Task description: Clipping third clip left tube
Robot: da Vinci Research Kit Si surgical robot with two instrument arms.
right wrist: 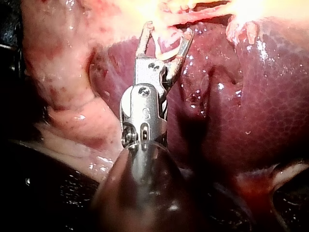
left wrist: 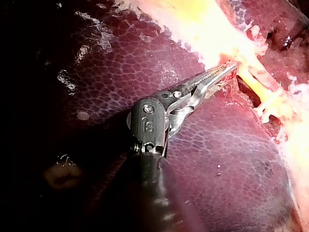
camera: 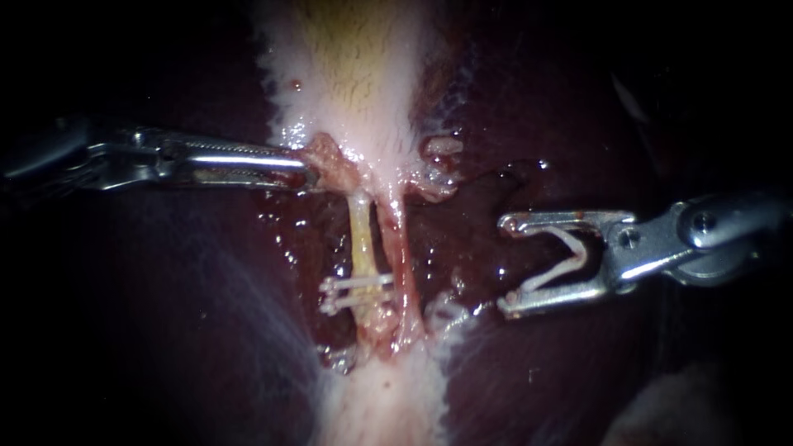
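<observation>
Two clips sit ahead of my right instrument, jaws gripping an open clip; my left instrument clamps tissue.

The endoscope looks from close by onto the tubes and liver. The left instrument enters from its left, the right instrument from its right. Each wrist camera looks along its own shaft toward its jaws, low over the liver. All three views share tubes and liver. The left wrist view also shares the gallbladder, and the right wrist view the held clip.

left tool clamped, right tool wide
</observation>
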